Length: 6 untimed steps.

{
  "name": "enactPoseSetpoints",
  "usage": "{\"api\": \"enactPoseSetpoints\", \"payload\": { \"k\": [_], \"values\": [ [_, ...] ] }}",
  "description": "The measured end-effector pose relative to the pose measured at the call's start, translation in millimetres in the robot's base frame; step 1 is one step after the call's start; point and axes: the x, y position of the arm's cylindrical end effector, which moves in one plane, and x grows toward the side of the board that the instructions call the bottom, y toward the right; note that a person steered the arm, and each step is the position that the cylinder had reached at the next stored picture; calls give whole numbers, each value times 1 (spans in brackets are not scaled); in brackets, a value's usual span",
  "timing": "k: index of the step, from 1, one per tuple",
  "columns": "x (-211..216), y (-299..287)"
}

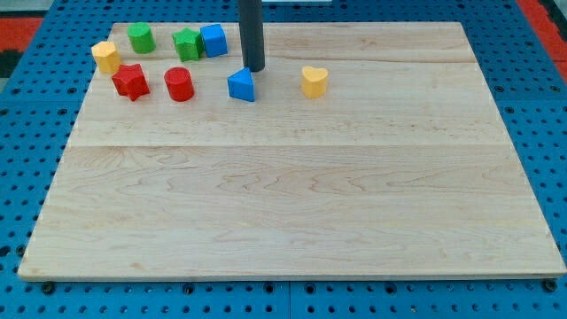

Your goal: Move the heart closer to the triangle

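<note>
The yellow heart (314,81) lies on the wooden board near the view's top, right of centre. The blue triangle (241,85) lies to its left, a short gap apart. My tip (254,69) comes down from the view's top and stands just above and right of the blue triangle, close to it, and well left of the heart. It touches neither block that I can tell.
At the view's top left lie a blue cube (213,40), a green star (187,43), a green cylinder-like block (141,38), a yellow block (106,57), a red star (130,81) and a red cylinder (179,84). The wooden board (292,204) rests on a blue pegboard.
</note>
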Motion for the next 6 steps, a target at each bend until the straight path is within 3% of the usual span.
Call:
{"api": "enactPoseSetpoints", "payload": {
  "k": [1, 2, 3, 4, 5, 6],
  "values": [
    [83, 60],
    [137, 103],
    [97, 104],
    [93, 95],
    [65, 147],
    [-4, 150]
  ]
}}
